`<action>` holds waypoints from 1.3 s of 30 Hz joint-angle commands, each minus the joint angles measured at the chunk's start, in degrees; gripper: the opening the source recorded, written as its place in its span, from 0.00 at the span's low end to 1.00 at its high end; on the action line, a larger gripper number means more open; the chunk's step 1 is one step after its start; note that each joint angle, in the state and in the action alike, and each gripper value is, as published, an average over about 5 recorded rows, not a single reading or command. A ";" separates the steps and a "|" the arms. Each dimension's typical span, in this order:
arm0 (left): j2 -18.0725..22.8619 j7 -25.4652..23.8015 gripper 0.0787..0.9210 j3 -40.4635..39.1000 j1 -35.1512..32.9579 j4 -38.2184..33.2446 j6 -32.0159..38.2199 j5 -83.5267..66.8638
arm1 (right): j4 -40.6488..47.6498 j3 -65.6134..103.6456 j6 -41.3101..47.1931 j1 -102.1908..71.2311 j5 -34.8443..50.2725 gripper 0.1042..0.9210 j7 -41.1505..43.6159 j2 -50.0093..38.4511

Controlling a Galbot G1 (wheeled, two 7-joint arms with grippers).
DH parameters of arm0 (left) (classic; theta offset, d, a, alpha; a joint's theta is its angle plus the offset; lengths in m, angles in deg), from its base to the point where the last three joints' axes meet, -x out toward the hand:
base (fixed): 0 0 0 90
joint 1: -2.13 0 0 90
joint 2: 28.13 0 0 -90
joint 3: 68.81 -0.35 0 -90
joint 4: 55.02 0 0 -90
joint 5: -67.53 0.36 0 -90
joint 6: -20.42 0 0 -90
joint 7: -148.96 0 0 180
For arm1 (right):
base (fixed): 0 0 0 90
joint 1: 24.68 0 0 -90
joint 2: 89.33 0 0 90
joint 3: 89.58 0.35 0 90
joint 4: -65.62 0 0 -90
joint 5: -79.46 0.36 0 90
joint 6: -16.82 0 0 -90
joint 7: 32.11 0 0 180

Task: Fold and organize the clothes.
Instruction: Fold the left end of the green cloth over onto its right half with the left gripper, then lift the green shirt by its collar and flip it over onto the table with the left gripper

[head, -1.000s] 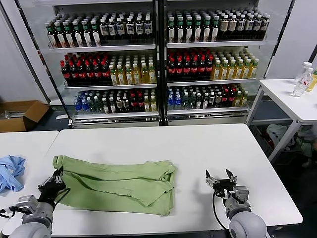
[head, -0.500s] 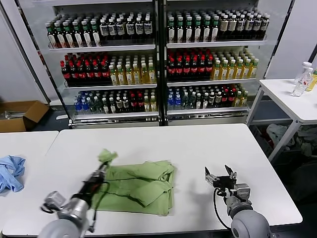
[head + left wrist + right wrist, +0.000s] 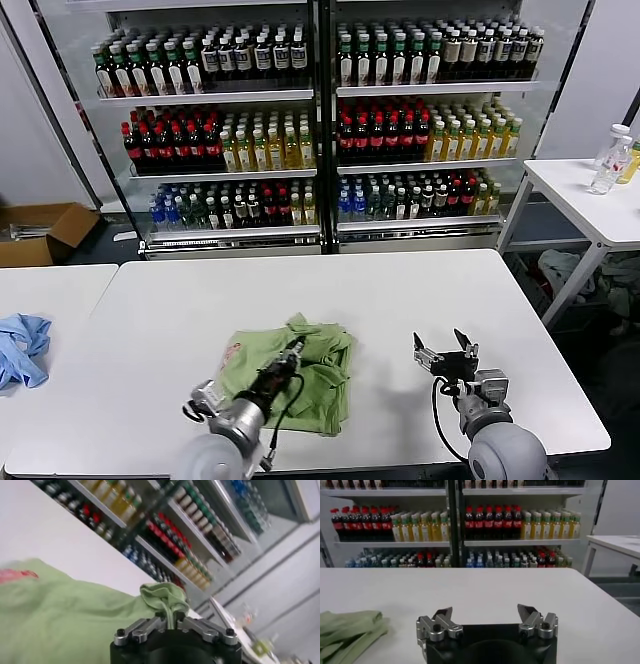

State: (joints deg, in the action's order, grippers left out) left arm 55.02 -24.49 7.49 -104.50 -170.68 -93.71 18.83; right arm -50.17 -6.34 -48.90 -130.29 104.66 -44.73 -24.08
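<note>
The shirt (image 3: pixel 290 375) lay folded in a heap on the white counter (image 3: pixel 400 290), nearer the front edge than the back and roughly midway between the side edges. A reddish print (image 3: pixel 235 352) showed on its left part, though too blurred to read. The left gripper (image 3: pixel 293 347) sat over the shirt, its jaws narrowed on a bunched fold of green cloth (image 3: pixel 165 596) lifted a little above the rest. The right gripper (image 3: pixel 445 352) hovered low over bare counter toward the front right corner, well apart from the shirt, jaws wide and holding nothing. A blue garment (image 3: pixel 20 348) lay on a neighbouring counter to the left. Behind the counter's back edge stood coolers (image 3: pixel 320 120) full of bottles.
</note>
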 commanded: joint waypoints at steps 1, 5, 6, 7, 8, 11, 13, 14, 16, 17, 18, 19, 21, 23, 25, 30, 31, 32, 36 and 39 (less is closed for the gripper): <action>1.19 -4.99 0.29 -5.83 -0.37 -0.38 0.20 10.94 | -0.23 -0.09 -0.18 0.07 0.11 0.88 0.12 -0.06; -0.01 -6.70 0.43 -2.35 -4.28 -6.35 0.95 16.33 | -0.06 -0.25 -0.20 0.29 0.07 0.88 0.13 0.19; -0.51 -6.88 0.46 -0.84 -5.30 -7.68 1.35 17.79 | -0.01 -0.24 -0.23 0.34 0.07 0.88 0.14 0.21; -1.17 -6.92 0.49 0.96 -6.27 -8.77 1.94 19.28 | 0.04 -0.22 -0.25 0.38 0.08 0.88 0.16 0.22; -1.91 -6.62 0.53 2.90 -6.92 -9.25 2.66 20.45 | 0.08 -0.22 -0.29 0.40 0.08 0.88 0.17 0.20; -4.58 -4.95 0.64 9.81 -7.78 -7.26 5.19 23.12 | 0.16 -0.30 -0.37 0.46 0.08 0.88 0.22 0.17; -6.33 -3.64 0.70 13.74 -7.59 -4.27 6.20 23.53 | 0.20 -0.41 -0.39 0.54 0.04 0.88 0.22 0.26; -7.16 -3.14 0.74 15.20 -7.40 -2.70 6.50 23.46 | 0.24 -0.47 -0.40 0.59 0.00 0.88 0.23 0.34; -8.68 -2.37 0.80 17.15 -6.99 0.17 7.00 23.46 | 0.35 -0.58 -0.41 0.68 -0.08 0.88 0.21 0.50; -9.39 -2.21 0.83 17.68 -6.80 1.45 7.19 23.48 | 0.42 -0.62 -0.41 0.73 -0.11 0.88 0.21 0.55; -9.97 -2.12 0.85 17.94 -6.63 2.54 7.25 23.48 | 0.50 -0.66 -0.42 0.77 -0.14 0.88 0.20 0.58; -10.46 -2.10 0.86 17.92 -6.49 3.47 7.18 23.45 | 0.55 -0.69 -0.42 0.83 -0.15 0.88 0.19 0.59; -11.02 -2.25 0.88 17.49 -6.29 4.85 6.85 23.25 | 0.62 -0.72 -0.40 0.95 -0.16 0.88 0.18 0.61; -10.84 -2.55 0.88 16.78 -6.14 5.57 5.88 22.48 | 0.59 -0.73 -0.36 1.04 -0.17 0.88 0.15 0.66; -10.28 -3.01 0.88 15.98 -6.04 5.95 4.50 21.14 | 0.50 -0.73 -0.32 1.05 -0.20 0.88 0.13 0.71; -9.06 -4.32 0.88 14.29 -5.91 6.64 2.09 19.98 | 0.01 -0.48 -0.25 0.72 -0.29 0.88 0.11 0.62; -9.00 -4.53 0.88 14.08 -5.83 6.79 1.78 20.18 | -0.12 -0.38 -0.25 0.61 -0.29 0.88 0.11 0.55; -8.98 -4.75 0.88 13.90 -5.75 6.91 1.50 20.31 | -0.25 -0.29 -0.25 0.48 -0.30 0.88 0.11 0.48; -9.07 -5.69 0.85 13.41 -5.65 6.67 0.93 18.22 | -0.67 0.01 -0.28 0.04 -0.31 0.88 0.10 0.32; -8.84 -6.56 0.77 13.32 -5.70 5.82 0.88 13.98 | -0.84 0.06 -0.29 -0.08 -0.32 0.88 0.05 0.38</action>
State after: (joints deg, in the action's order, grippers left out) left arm 46.59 -29.72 20.24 -109.97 -165.69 -91.47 37.65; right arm -50.82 -6.39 -49.18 -130.21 104.35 -44.66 -23.68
